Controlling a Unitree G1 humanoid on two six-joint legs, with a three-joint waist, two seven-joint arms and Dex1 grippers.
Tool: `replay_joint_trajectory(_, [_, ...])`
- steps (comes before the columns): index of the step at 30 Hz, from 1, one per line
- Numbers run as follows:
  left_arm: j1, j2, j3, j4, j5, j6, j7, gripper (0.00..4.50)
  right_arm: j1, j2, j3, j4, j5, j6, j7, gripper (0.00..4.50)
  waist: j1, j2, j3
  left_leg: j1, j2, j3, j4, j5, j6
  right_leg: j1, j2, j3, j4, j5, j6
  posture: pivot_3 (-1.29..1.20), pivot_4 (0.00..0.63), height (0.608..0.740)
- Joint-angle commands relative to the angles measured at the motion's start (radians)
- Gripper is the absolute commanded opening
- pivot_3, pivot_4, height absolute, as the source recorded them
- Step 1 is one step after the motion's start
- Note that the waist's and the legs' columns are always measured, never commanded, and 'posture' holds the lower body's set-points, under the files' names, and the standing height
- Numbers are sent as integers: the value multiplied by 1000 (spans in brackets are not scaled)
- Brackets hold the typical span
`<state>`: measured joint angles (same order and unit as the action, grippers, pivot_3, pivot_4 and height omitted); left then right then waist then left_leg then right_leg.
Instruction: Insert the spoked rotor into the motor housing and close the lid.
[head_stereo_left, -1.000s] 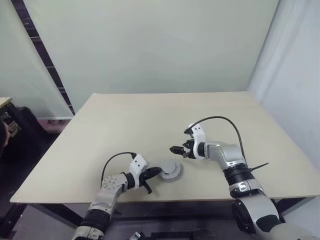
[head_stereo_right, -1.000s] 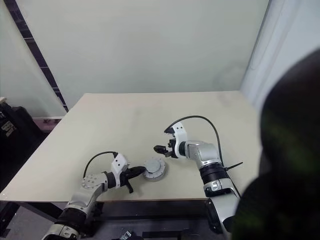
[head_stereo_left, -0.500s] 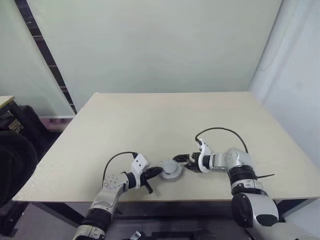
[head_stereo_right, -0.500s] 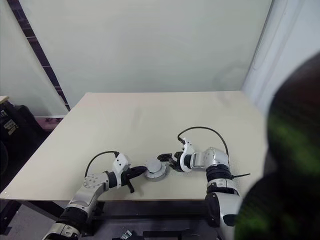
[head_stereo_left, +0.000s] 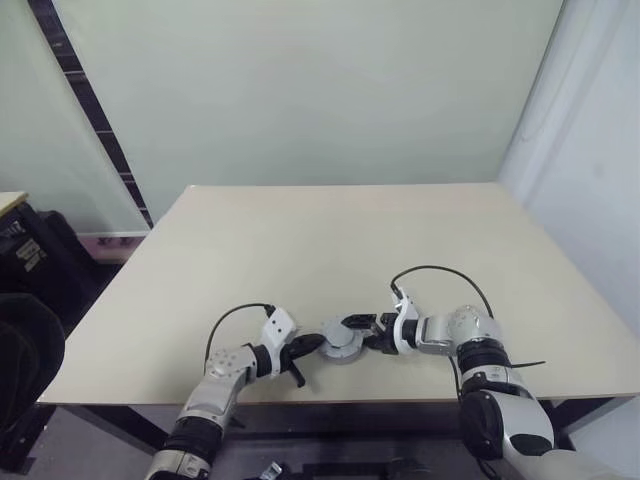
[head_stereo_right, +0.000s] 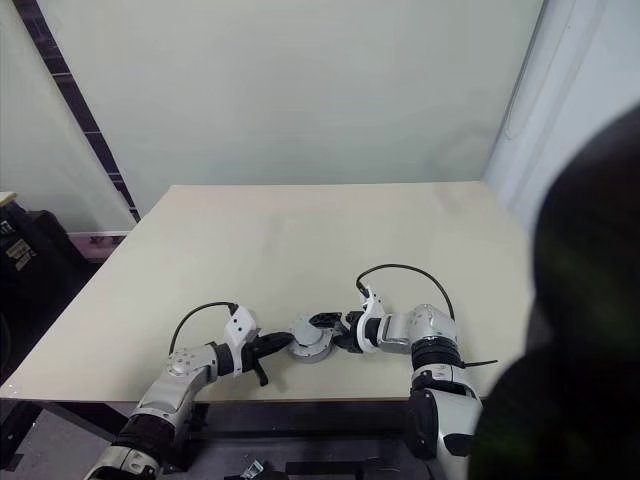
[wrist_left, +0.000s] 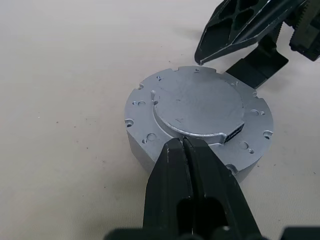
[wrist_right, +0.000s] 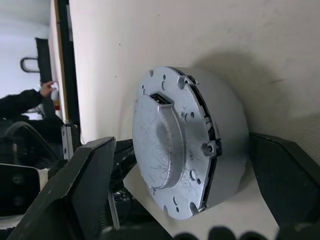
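Beige table (head_stereo_left: 300, 250), round grey motor housing (head_stereo_left: 341, 343) near its front edge

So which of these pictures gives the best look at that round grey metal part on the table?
The left wrist view: it looks down on the round grey metal part, showing its raised top plate, rim holes and side wall. The right wrist view shows it tipped sideways between the open right gripper's fingers. In the head views it is a small disc between both grippers.

The lid (wrist_left: 200, 107) covers the motor housing (wrist_left: 145, 150), so the inside of the housing is hidden. A big dark blurred shape (head_stereo_right: 570, 330) hides the right near part of the table (head_stereo_right: 300, 230) in the right eye view. A person (wrist_right: 22, 102) past the table edge is cut off and too small to tell more.
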<state>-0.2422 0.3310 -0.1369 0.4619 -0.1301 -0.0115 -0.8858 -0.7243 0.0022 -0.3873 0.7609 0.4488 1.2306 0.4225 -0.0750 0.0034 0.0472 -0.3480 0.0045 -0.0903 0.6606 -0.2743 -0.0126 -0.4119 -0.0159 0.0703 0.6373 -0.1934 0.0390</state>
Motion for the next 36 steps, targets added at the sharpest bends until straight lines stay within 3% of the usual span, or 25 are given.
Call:
replay_joint_trajectory(1, [-16,-11,-19,-18,9,-6,-9,0,-9,24,-19,4,47,11,-6,4491,0,0,0,0,0,0,0,0,0,0,0,0,0,0,0,0,0,740])
replay_joint_trajectory(3, [-17,-11,-18,-18,9,-6,-8,0,-9,25,-33,12,52,12,-14,4121,0,0,0,0,0,0,0,0,0,0,0,0,0,0,0,0,0,740])
replay_joint_trajectory(9, [-17,-9,-14,-17,6,-9,-7,0,-5,27,-50,20,59,30,-23,2252,-7,0,0,-2,0,0,0,0,0,-2,0,0,0,0,0,0,0,740])
replay_joint_trajectory(13, [-20,-15,-2,-17,-5,-9,-3,0,-1,27,-44,22,67,35,-28,1293,-11,1,0,-1,0,0,0,0,0,-2,0,0,0,0,0,0,0,740])
replay_joint_trajectory(22, [-23,-31,24,-34,-19,26,6,0,7,25,-27,19,69,35,-31,1240,-12,1,0,-1,0,0,0,0,0,-1,0,0,0,0,0,0,0,740])
replay_joint_trajectory(26, [-26,-12,14,-67,-9,120,1,0,11,25,-23,18,68,29,-34,1240,-17,1,0,-1,0,0,0,0,0,-1,0,0,0,0,0,0,0,740])
replay_joint_trajectory(30, [-8,14,34,-156,-49,268,-7,941,15,25,-21,15,69,26,-37,1240,-24,2,0,-1,0,0,0,0,0,-1,0,0,0,0,0,0,0,740])
replay_joint_trajectory(36, [-2,43,136,-229,-123,349,27,3095,19,26,-24,10,74,21,-43,1240,-30,2,0,-2,1,-1,-1,0,0,-2,1,0,0,0,0,0,0,740])
